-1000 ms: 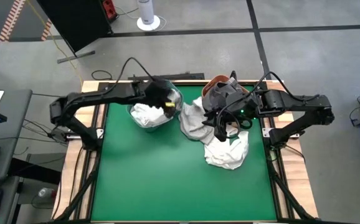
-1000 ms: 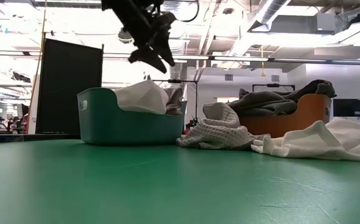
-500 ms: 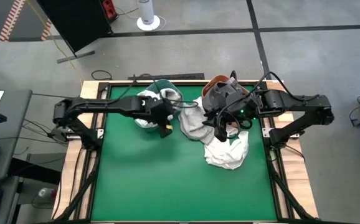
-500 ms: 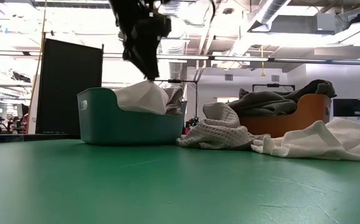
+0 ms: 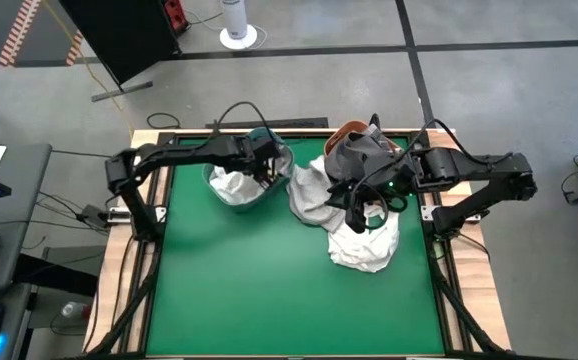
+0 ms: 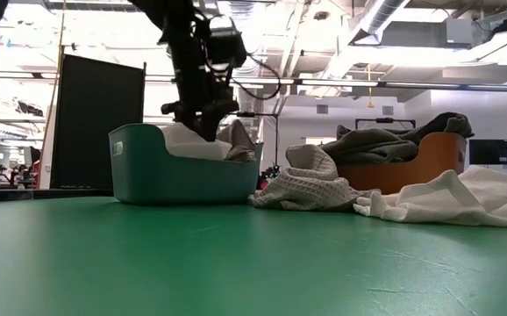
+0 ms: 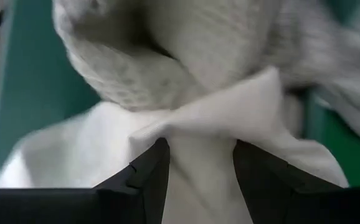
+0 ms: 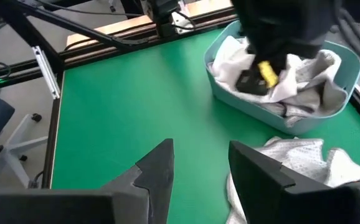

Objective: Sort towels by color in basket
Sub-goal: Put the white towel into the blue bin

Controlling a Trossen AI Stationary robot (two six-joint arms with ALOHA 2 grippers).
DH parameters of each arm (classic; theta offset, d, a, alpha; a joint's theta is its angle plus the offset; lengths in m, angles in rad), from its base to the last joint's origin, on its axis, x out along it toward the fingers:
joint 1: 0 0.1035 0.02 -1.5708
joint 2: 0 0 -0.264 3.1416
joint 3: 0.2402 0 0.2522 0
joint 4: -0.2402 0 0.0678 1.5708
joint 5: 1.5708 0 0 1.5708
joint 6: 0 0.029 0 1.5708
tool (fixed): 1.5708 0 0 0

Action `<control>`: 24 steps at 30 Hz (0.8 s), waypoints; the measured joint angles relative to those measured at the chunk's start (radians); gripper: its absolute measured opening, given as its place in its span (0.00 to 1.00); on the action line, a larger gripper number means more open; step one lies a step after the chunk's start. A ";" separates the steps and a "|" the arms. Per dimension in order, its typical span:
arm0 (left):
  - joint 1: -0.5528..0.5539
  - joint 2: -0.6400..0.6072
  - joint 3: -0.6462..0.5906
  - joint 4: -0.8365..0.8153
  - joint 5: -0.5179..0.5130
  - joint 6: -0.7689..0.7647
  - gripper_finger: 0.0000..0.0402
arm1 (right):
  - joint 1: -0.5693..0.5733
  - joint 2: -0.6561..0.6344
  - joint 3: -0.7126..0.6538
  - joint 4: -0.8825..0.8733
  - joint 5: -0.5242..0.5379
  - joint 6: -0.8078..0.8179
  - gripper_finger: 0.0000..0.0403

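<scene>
Left gripper [image 5: 265, 172] is lowered into the teal basket [image 6: 139, 175], fingers [image 7: 149, 174] part open astride a white towel [image 7: 198, 143] fold directly ahead, not yet pinched; right gripper [image 5: 354, 212] waits, part open, empty, over the desk [image 5: 249, 290] pile.

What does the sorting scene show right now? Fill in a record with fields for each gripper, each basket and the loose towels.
left gripper: down in the teal basket, fingers either side of a white towel
right gripper: open, empty, above the table
teal basket: holds white and light grey towels
orange basket: holds dark grey towels
loose towels: heaped on the green table between the baskets
</scene>
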 joint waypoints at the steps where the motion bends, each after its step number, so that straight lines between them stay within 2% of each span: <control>1: 0.017 0.008 0.000 0.008 -0.002 -0.003 0.42 | 0.000 0.000 0.000 0.000 0.000 0.002 0.45; 5: 0.059 0.053 -0.013 0.026 0.032 -0.003 0.42 | -0.002 0.000 0.000 0.001 0.000 0.015 0.45; 10: 0.065 0.121 -0.066 0.075 0.150 -0.034 0.42 | -0.002 0.000 0.000 0.002 0.000 0.016 0.45; 14: 0.057 0.141 -0.069 0.079 0.165 -0.050 0.42 | -0.002 0.000 0.000 0.002 0.000 0.018 0.45; 19: 0.056 0.094 -0.074 0.076 0.190 -0.055 0.42 | -0.002 0.000 0.000 0.002 0.000 0.022 0.45; 24: 0.080 0.004 -0.075 0.006 0.276 -0.062 0.42 | -0.004 0.000 0.000 0.002 0.000 0.013 0.45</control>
